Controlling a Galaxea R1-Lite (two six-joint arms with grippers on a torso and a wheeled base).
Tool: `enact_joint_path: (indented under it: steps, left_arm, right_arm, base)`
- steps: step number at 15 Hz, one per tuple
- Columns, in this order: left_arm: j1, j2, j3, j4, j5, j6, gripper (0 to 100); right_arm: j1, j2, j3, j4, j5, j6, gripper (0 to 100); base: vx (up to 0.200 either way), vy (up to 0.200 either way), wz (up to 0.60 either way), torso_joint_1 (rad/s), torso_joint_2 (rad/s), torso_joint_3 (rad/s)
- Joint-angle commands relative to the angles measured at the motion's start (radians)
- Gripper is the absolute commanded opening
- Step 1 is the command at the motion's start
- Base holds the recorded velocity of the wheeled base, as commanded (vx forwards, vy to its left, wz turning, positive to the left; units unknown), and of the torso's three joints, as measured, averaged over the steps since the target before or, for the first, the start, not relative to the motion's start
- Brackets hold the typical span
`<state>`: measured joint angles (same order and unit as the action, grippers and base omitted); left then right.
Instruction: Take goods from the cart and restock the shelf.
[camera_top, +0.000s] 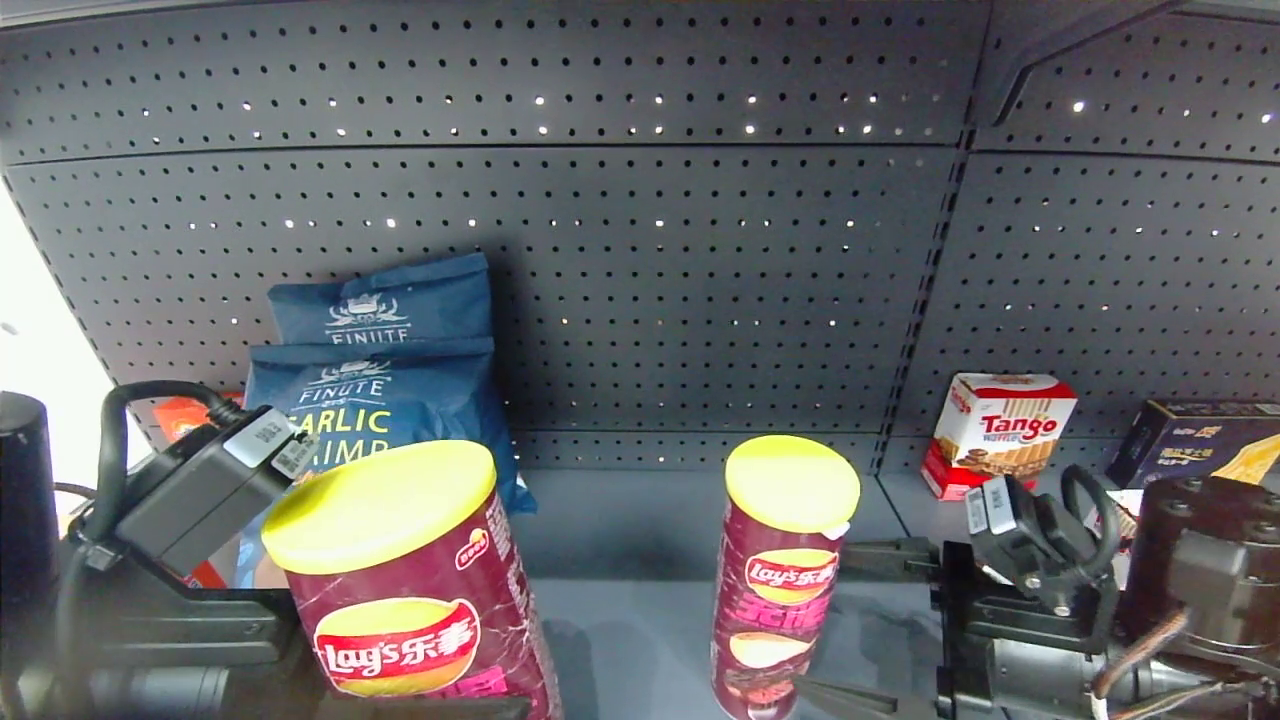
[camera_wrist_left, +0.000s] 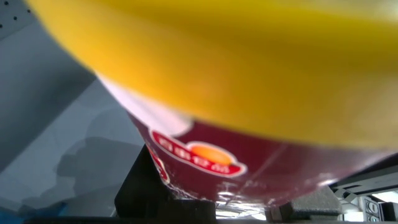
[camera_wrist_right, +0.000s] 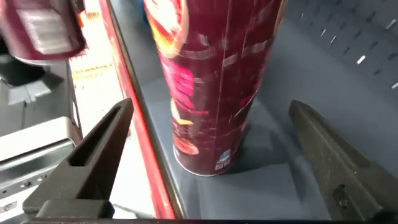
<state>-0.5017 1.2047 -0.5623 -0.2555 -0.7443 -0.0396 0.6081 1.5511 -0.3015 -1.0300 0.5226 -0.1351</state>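
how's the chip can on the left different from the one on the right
The left maroon cylindrical chip can with yellow lid leans, gripped in the left hand; the right maroon cylindrical chip can with yellow lid stands upright on the grey shelf. The left can is nearer the head camera, the right can farther in. The right hand is open around the right can, with gaps. Both share one design.

Left gripper partly closed; right gripper fingers spread wide.
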Motion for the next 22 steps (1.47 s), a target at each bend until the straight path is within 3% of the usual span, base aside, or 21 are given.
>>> enact_joint_path:
  steps: [1,6,11,14,16,18,22]
  left_arm:
    - [0.002,-0.001,0.007,-0.001,0.000,0.000,0]
    - [0.003,-0.002,0.015,-0.002,0.000,0.000,0]
    - [0.006,-0.017,0.018,-0.001,0.002,-0.002,0]
    - [0.012,-0.025,0.021,0.001,0.003,-0.002,0]
    - [0.018,-0.025,0.019,-0.001,0.002,-0.002,0]
    - [0.018,-0.033,0.025,-0.001,0.002,-0.002,0]
    - [0.020,-0.051,0.029,-0.001,0.002,-0.002,0]
  right_arm:
    - [0.001,-0.115,0.024,0.005,0.001,0.000,100]
    - [0.002,-0.313,-0.041,0.188,-0.098,0.000,100]
    - [0.001,-0.589,-0.125,0.518,-0.394,0.000,100]
    - [-0.001,-0.687,-0.087,0.547,-0.506,0.028,100]
    - [0.002,-0.744,-0.077,0.587,-0.633,0.032,100]
    - [-0.005,-0.787,-0.054,0.608,-0.659,0.051,100]
    - [-0.343,-1.017,0.151,0.619,-0.674,0.129,100]
  base:
    - [0.000,0.000,0.00,0.000,0.00,0.000]
    - [0.000,0.000,0.00,0.000,0.00,0.000]
    - [0.000,0.000,0.00,0.000,0.00,0.000]
    - [0.000,0.000,0.00,0.000,0.00,0.000]
    - [0.000,0.000,0.00,0.000,0.00,0.000]
    - [0.000,0.000,0.00,0.000,0.00,0.000]
    - [0.000,0.000,0.00,0.000,0.00,0.000]
